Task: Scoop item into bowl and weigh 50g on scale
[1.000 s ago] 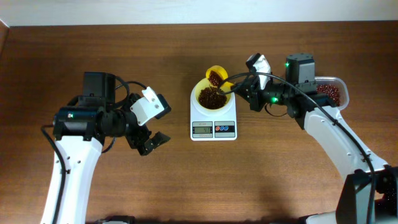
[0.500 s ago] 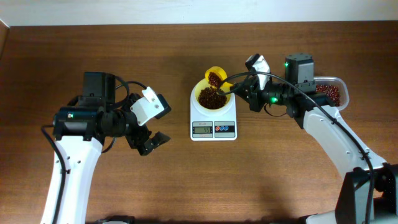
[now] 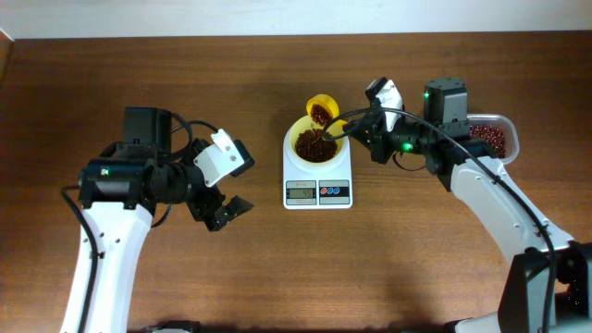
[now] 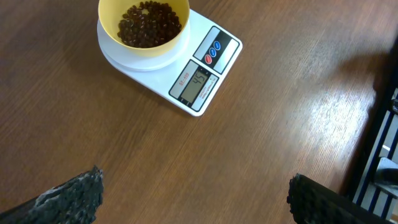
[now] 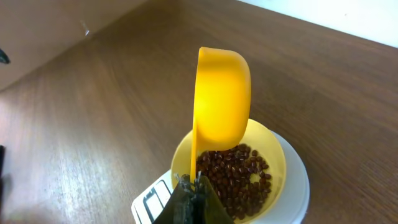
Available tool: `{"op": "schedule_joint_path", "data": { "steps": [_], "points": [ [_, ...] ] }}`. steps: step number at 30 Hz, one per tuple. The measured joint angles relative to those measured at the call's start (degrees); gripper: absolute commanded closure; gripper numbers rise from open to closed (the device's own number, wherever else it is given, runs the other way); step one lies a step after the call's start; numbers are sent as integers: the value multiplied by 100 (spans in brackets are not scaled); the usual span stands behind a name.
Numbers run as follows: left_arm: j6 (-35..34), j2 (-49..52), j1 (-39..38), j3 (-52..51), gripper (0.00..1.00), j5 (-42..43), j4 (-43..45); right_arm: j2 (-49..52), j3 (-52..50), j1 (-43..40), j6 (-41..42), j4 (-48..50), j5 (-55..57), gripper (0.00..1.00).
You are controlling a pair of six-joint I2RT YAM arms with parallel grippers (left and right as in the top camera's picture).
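The brown wooden table (image 3: 277,268) is brightly, evenly lit; pale glare is seen across its right side in the left wrist view.

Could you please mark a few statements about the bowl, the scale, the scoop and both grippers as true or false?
1. The small round pale yellow plastic bowl sits on the white rectangular digital scale. True.
2. That bowl is empty. False: it holds dark reddish-brown beans.
3. The right gripper holds the small yellow handled scoop, tipped above the bowl's rim. True.
4. The left gripper grips the scale. False: it is open, apart from the scale, holding nothing.
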Motion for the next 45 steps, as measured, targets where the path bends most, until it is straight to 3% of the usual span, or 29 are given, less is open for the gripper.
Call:
{"op": "schedule_joint_path", "data": {
  "steps": [45],
  "points": [
    [0,0,0,0,1,0,-2,142,-17,0,175,391,-151,96]
  ]
}}
